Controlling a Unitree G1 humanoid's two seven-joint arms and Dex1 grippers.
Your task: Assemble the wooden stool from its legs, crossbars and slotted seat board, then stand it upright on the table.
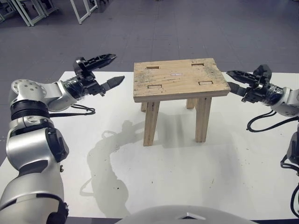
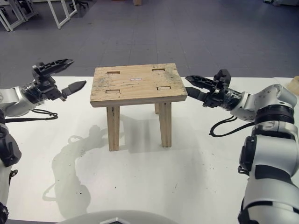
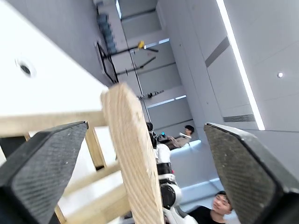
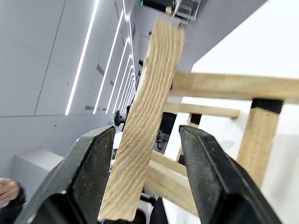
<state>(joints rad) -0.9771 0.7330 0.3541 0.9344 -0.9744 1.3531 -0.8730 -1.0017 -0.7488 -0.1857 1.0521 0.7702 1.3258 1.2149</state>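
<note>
2 rear legs (image 1: 191, 103) approx. half hidden under seat board (image 1: 177, 83).

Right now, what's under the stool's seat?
Four legs, standing on the table. The seat covers their tops and whatever joins them.

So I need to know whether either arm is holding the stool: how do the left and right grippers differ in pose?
The left gripper sits clear of the seat board, with a gap between them; the right gripper has its fingers straddling the board's edge. The left gripper gapes wider than the right gripper. Both are open and level with the seat, and neither clamps the upright stool.
</note>
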